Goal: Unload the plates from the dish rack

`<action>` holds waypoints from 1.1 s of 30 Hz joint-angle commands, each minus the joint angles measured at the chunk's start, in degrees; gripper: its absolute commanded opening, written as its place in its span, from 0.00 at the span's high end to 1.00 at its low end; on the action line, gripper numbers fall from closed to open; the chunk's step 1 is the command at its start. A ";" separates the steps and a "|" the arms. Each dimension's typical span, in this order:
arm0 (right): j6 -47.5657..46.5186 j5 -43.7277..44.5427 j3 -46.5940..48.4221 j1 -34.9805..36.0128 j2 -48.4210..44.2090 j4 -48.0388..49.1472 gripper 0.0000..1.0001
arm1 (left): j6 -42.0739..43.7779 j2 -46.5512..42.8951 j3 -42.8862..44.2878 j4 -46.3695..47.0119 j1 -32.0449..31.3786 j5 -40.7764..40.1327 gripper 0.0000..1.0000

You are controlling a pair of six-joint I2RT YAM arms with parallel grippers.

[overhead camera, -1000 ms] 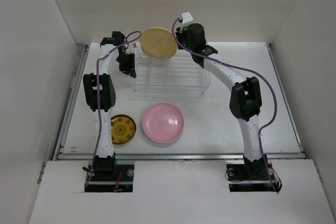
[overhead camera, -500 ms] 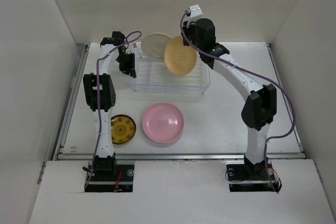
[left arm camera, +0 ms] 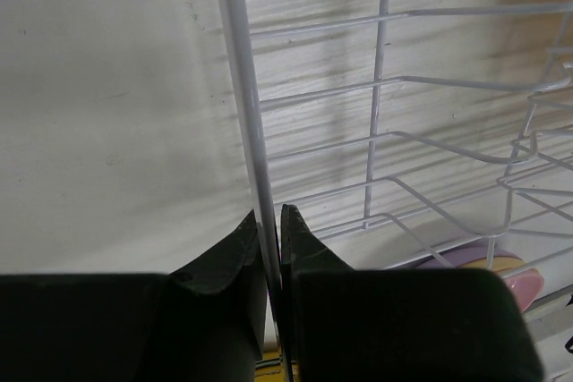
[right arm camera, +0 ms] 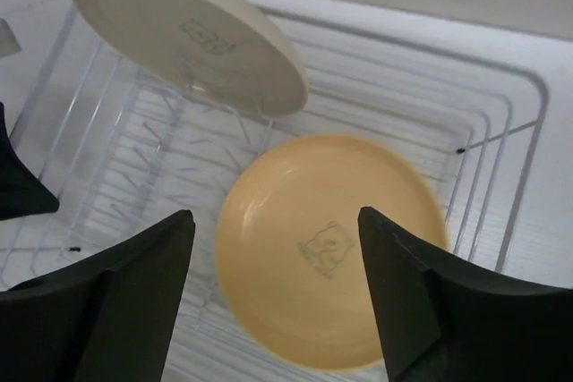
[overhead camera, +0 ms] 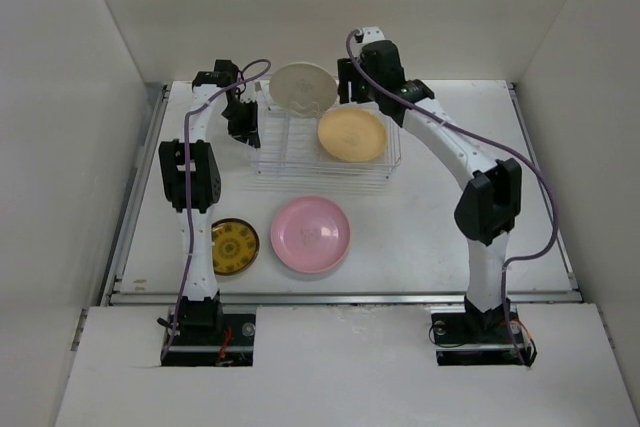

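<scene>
While cream plate [overhead camera: 301,87] stands, tan plate [overhead camera: 352,135] lies face-up.

Top external: high behind the arm bases, faced down, whole tabletop [overhead camera: 420,237] covered. Left wrist: very near, sighted past left claw [left arm camera: 273,221] along dish rack [left arm camera: 248,87] wire. Right wrist: close above, looked down past right claw [right arm camera: 273,214] into dish rack. All three shared the dish rack.

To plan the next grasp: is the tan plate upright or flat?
Flat: the tan plate lies face up in the dish rack, its whole round face showing.
</scene>
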 commanded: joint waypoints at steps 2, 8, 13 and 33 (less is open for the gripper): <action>11.36 -2.17 5.22 -1.98 1.99 -15.15 0.10 | -0.77 -3.40 -0.67 -0.92 -1.54 4.22 1.00; 16.45 -0.87 10.68 -4.71 9.17 -21.67 0.00 | -0.77 -3.40 -0.68 -0.92 -1.55 3.69 1.00; 28.65 3.70 8.74 -5.42 9.91 -27.71 0.00 | 0.29 -3.40 -0.68 -2.06 -1.55 3.16 1.00; 61.03 10.28 2.39 -4.88 13.75 -41.96 0.03 | -1.82 -5.07 -2.44 -0.39 -2.07 2.63 1.00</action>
